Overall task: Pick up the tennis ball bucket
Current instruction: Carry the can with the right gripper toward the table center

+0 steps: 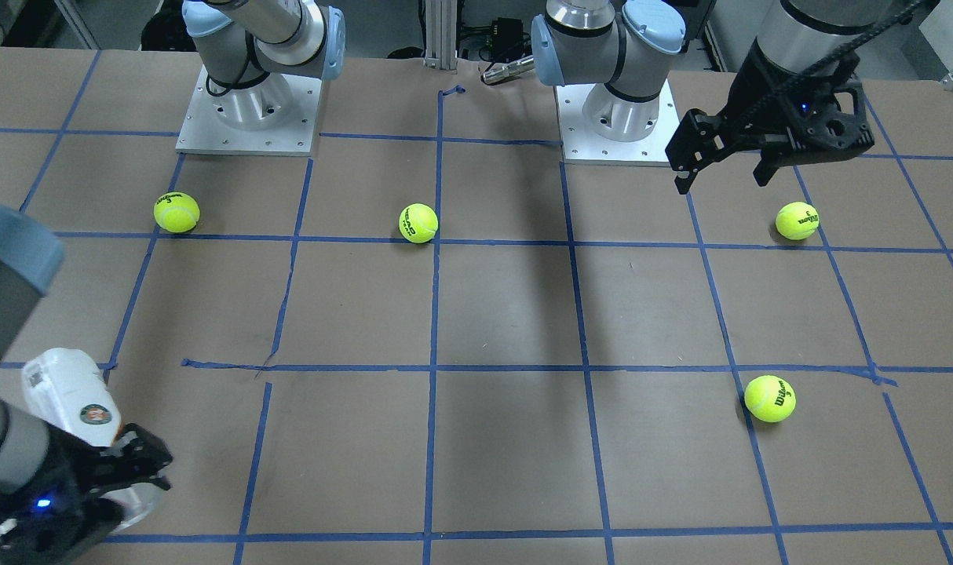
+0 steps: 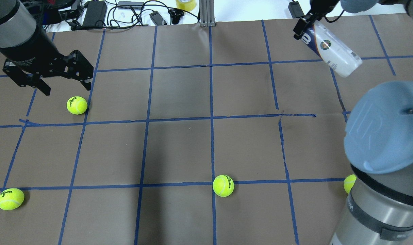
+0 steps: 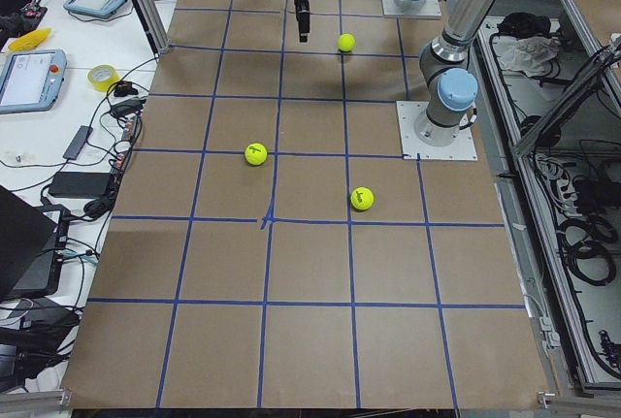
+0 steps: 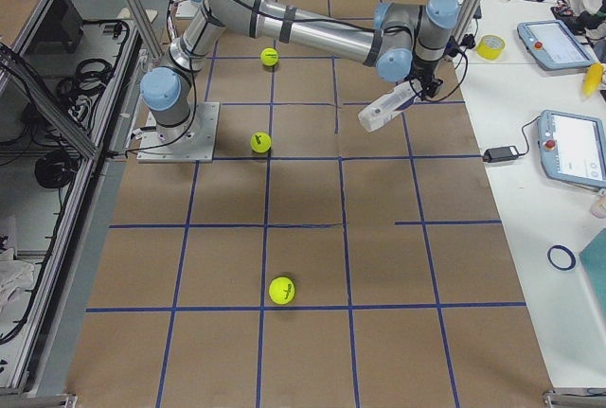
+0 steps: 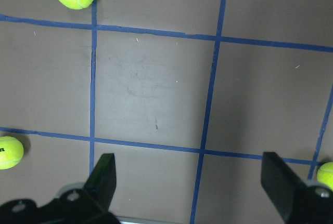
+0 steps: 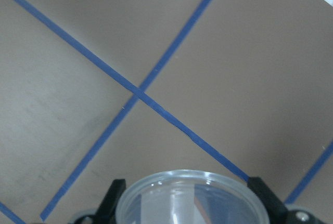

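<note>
The tennis ball bucket is a clear can with a white and navy label and a round logo. My right gripper is shut on one end of it and holds it tilted above the table's far right part. The can also shows in the front-facing view, the exterior right view, and its clear rim in the right wrist view. My left gripper is open and empty. It hovers just beyond a tennis ball, and its fingers are spread wide over bare paper.
Other tennis balls lie at the near left, near centre and near right, partly hidden by my right arm's elbow. Cables and chargers lie past the far edge. Blue tape lines grid the brown table.
</note>
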Robot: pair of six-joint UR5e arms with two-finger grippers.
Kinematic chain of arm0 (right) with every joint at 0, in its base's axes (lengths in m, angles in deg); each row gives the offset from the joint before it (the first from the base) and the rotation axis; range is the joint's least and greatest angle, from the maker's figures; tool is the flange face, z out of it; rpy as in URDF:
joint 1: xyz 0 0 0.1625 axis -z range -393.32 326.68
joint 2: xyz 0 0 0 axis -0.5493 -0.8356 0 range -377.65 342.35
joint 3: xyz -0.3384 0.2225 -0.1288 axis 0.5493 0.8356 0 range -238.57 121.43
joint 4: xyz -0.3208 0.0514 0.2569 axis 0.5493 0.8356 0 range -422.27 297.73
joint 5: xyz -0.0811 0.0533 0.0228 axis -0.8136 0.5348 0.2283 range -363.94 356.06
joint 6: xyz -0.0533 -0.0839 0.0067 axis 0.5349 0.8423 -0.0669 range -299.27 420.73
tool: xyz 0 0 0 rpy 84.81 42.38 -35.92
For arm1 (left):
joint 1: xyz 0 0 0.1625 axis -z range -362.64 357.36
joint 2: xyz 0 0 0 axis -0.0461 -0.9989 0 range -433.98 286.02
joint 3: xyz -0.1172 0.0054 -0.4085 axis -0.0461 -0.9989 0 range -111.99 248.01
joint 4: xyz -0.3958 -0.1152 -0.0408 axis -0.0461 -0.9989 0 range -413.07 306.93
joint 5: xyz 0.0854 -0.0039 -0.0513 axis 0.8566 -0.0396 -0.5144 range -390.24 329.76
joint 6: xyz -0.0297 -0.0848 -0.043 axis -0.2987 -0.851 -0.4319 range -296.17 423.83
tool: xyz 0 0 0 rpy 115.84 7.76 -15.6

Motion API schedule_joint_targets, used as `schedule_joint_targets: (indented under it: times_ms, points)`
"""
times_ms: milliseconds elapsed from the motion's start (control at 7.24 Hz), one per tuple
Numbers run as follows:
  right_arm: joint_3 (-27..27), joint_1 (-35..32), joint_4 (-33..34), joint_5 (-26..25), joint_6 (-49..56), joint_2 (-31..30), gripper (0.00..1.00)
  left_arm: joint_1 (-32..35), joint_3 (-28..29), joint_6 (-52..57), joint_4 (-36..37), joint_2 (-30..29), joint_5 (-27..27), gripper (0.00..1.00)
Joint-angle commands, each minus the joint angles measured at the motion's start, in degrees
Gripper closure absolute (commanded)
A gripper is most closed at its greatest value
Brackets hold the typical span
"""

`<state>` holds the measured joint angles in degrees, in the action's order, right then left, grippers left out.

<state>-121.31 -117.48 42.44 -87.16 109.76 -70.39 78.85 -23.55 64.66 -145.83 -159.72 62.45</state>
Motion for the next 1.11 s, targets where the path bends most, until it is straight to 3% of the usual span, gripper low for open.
schedule_joint_targets:
  times_ms: [0,415,967]
  points:
    - [-0.2,-9.9,3.5,-3.2,3.2,0.4,0.42,-3.3,-0.3,1.4,0.1,-0.1,0.1,0.00]
    - [-0.9,-20.0,6.0,-3.2,12.4,2.4,0.43,-4.1,-0.3,1.4,0.1,-0.4,0.0,0.00]
    - [-9.1,-32.2,16.5,-2.2,11.1,3.1,0.43,-4.2,-0.3,1.4,0.1,-0.5,0.1,0.00]
